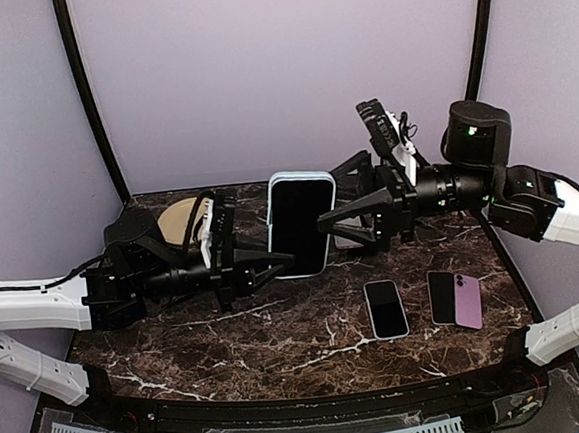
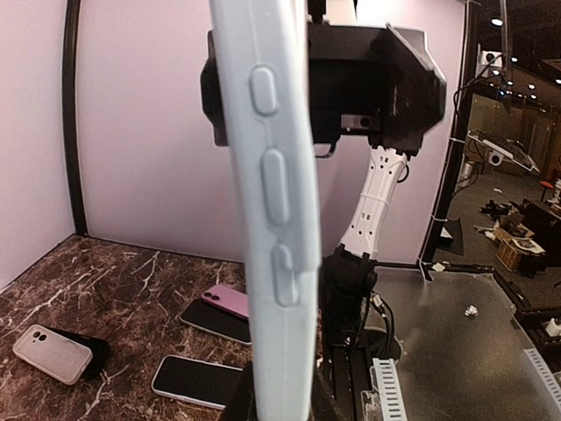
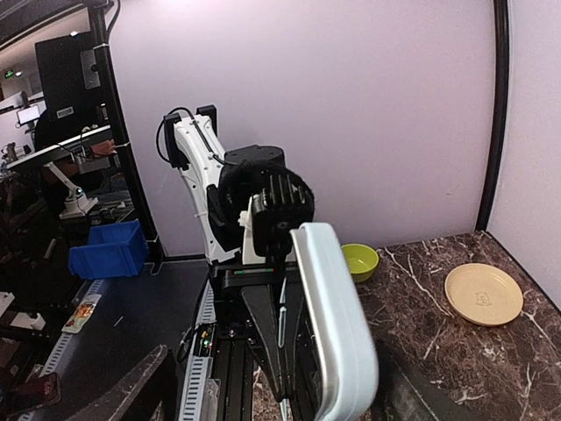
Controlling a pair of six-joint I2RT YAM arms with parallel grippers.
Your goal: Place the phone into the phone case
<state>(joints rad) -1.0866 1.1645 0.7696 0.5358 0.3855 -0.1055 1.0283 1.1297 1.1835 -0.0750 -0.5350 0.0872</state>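
A phone with a black screen sits in a light blue phone case [image 1: 301, 222], held upright above the table's middle. My left gripper [image 1: 279, 263] is shut on the case's lower left edge. In the left wrist view the case [image 2: 272, 210] is edge-on, with side buttons showing, and the left gripper [image 2: 279, 409] clamps its bottom. My right gripper [image 1: 329, 229] is open, its fingers spread beside the case's right edge. In the right wrist view the case [image 3: 337, 324] stands between the wide-apart fingers of the right gripper [image 3: 276, 395]; whether either finger touches it does not show.
A white-rimmed phone [image 1: 385, 308] lies face up on the marble table [image 1: 228, 332], with a black phone and a pink phone [image 1: 455, 299] to its right. A tan plate [image 1: 177, 223] is at the back left, a green bowl [image 3: 359, 260] near it. A beige case [image 2: 53, 353] lies on the table.
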